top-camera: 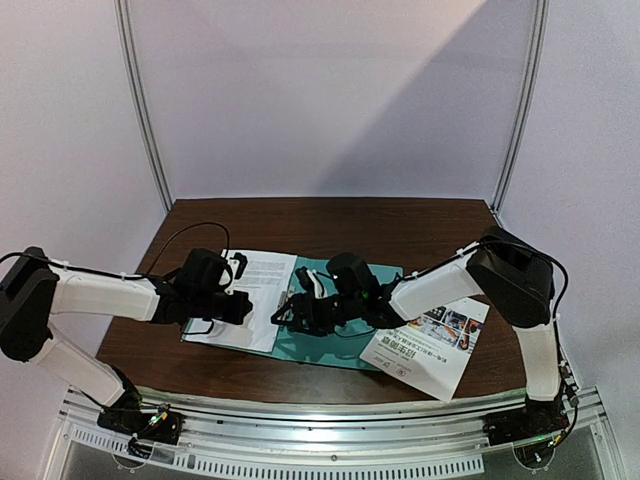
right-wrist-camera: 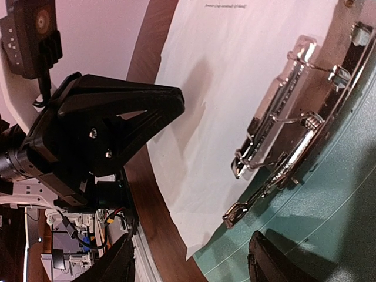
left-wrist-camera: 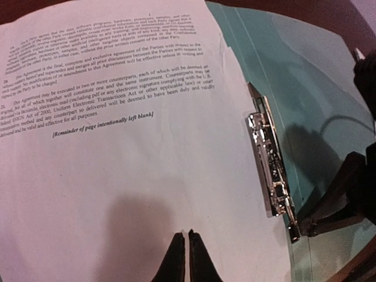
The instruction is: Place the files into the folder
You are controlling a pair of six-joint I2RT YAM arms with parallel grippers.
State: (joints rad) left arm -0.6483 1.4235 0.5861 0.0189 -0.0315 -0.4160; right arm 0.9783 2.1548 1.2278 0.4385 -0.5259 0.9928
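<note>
Dark-brown wood forms the tabletop (top-camera: 330,215) on which everything is laid. At the left, the left gripper (top-camera: 243,306) is held low over a white paper sheet with black printed text (left-wrist-camera: 117,164). Its two black fingers are pressed together with no gap between the tips. Whether the tips touch the paper cannot be told.

This text sheet is laid flat over the left side of a thin teal-green rectangular plastic folder (top-camera: 330,350). The folder is spread flat in the middle of the tabletop, a little toward the near edge. A small metal clip (left-wrist-camera: 267,158) is fixed along the folder. The right edge of the text sheet is brought up against this clip. Whether the paper is tucked under it cannot be told.

Just right of the clip, the right gripper (right-wrist-camera: 188,261) is held close above the folder. Its fingers are spread apart and nothing is gripped between them. One finger is seen over the near corner of the text sheet and the other over the teal plastic.

Further right, a white paper sheet with colour photos and green lettering (top-camera: 430,355) is laid askew on the tabletop beside the folder. Its far corner is hidden by the right arm.
</note>
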